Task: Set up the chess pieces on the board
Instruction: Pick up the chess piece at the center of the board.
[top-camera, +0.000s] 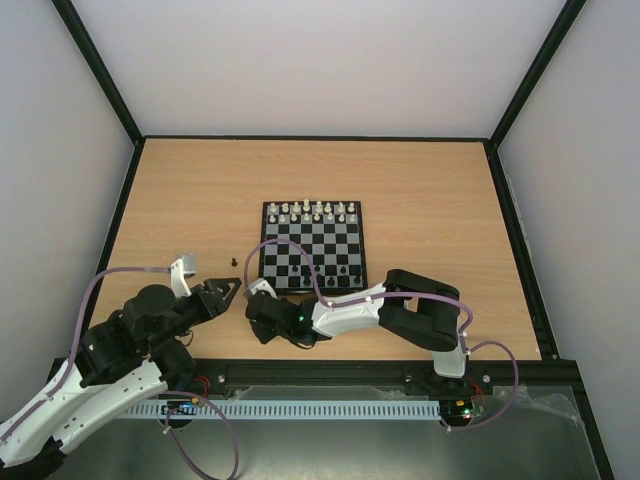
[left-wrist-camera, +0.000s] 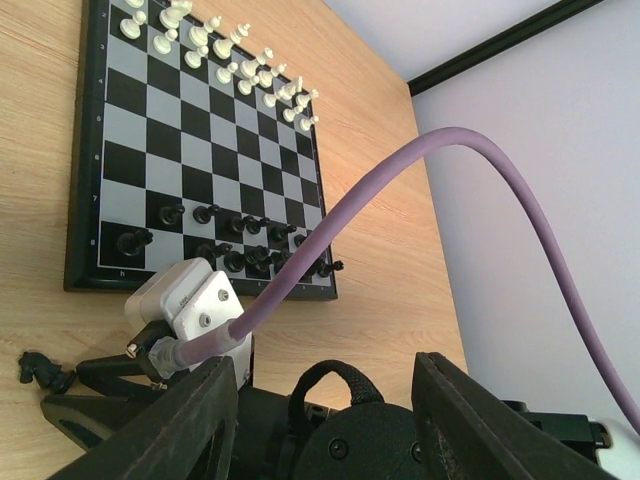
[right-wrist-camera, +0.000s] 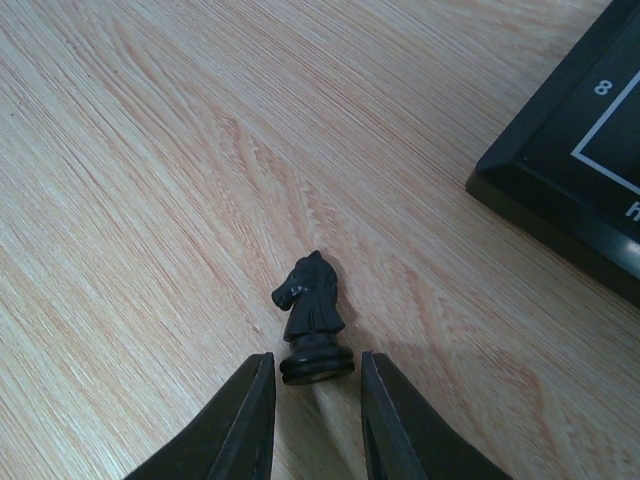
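Note:
The board (top-camera: 312, 250) lies mid-table, with white chess pieces (top-camera: 312, 211) along its far rows and black ones (top-camera: 330, 272) on its near rows. A black knight (right-wrist-camera: 312, 315) is on the wood just off the board's near left corner (right-wrist-camera: 570, 190). My right gripper (right-wrist-camera: 315, 385) is open narrowly, its fingers on either side of the knight's base with a thin gap showing. A lone black piece (top-camera: 232, 261) stands left of the board. My left gripper (left-wrist-camera: 325, 400) hangs open and empty to the left, behind the right wrist.
The right arm's purple cable (left-wrist-camera: 400, 190) arcs over the board's near edge. The right wrist's white camera block (left-wrist-camera: 185, 305) sits close in front of my left fingers. Pale walls frame the table.

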